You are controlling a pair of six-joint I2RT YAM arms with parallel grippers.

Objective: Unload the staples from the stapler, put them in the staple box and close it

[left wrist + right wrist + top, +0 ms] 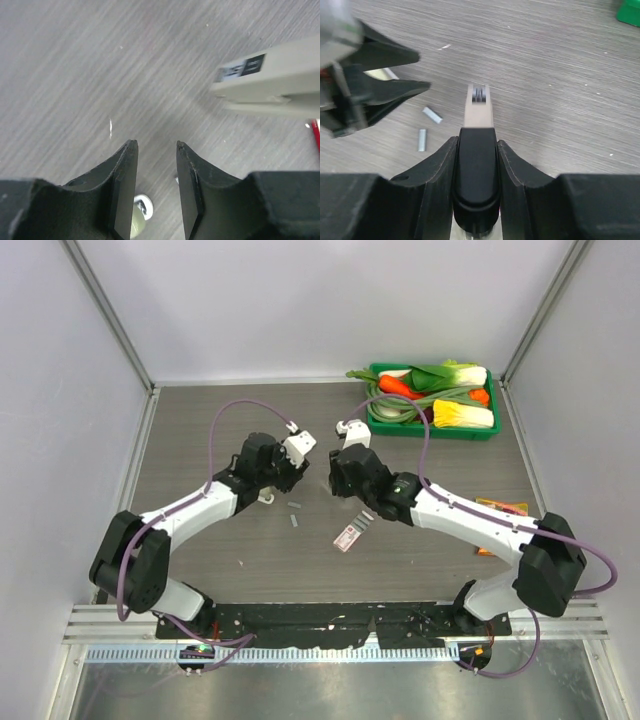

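Seems nearly done: clamps the stapler [479,107] in the right hand [476,144], holds the left hand [156,146] parted and empty, finds two strips of staples [432,114] on the surface [560,75] left of the right hand.

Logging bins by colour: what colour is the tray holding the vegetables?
The tray is green, clearest in the top external view.

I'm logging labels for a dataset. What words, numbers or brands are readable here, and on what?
Nothing can be read with certainty.
Black label on the stapler: white marks, too blurred to read.
Pink-and-white box: print too small to read.
Orange packet: print too small to read.
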